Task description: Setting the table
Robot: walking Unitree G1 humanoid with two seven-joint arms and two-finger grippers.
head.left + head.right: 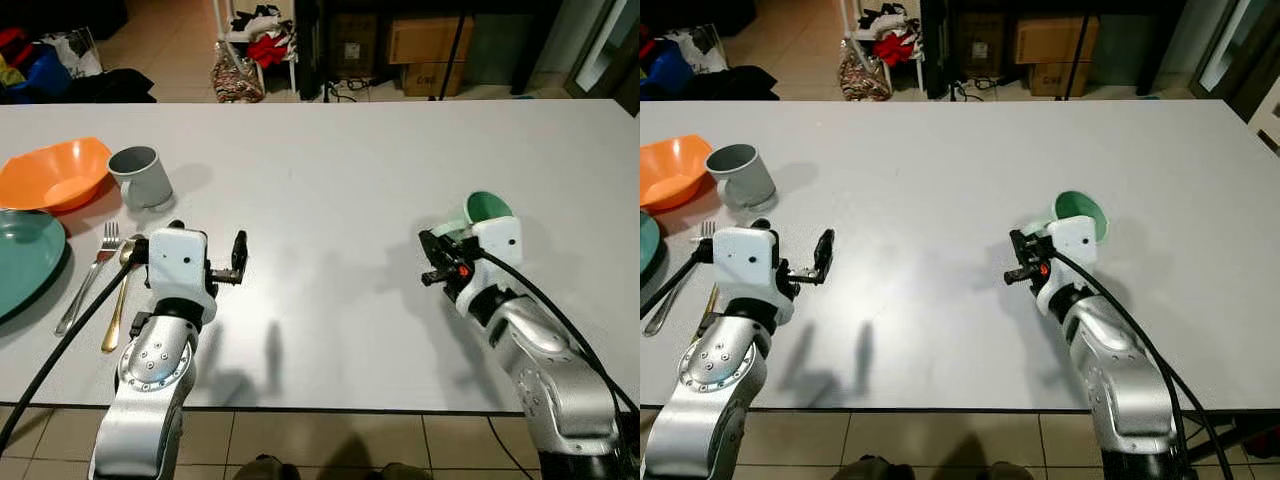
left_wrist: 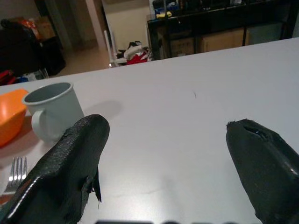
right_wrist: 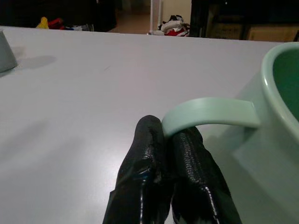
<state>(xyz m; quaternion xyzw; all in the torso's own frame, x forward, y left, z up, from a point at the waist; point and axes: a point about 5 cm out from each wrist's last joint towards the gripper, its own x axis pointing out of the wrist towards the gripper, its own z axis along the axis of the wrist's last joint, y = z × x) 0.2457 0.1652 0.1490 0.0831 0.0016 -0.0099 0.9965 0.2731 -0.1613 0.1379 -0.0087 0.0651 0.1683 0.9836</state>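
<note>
robot carries a green mug across a half-set table

the right gripper [image 3: 161,140], at right of centre in the head views, has its fingers pinched together on the handle of a pale green mug [image 1: 487,209], likely to bring it toward the setting. the left gripper [image 1: 238,258] hovers spread wide and empty at lower left. a grey mug [image 1: 140,176], orange bowl [image 1: 50,175], fork [image 1: 92,268] and gold spoon [image 1: 120,295] sit at left; the teal plate [image 1: 25,260] is cut off by the frame edge.
</note>
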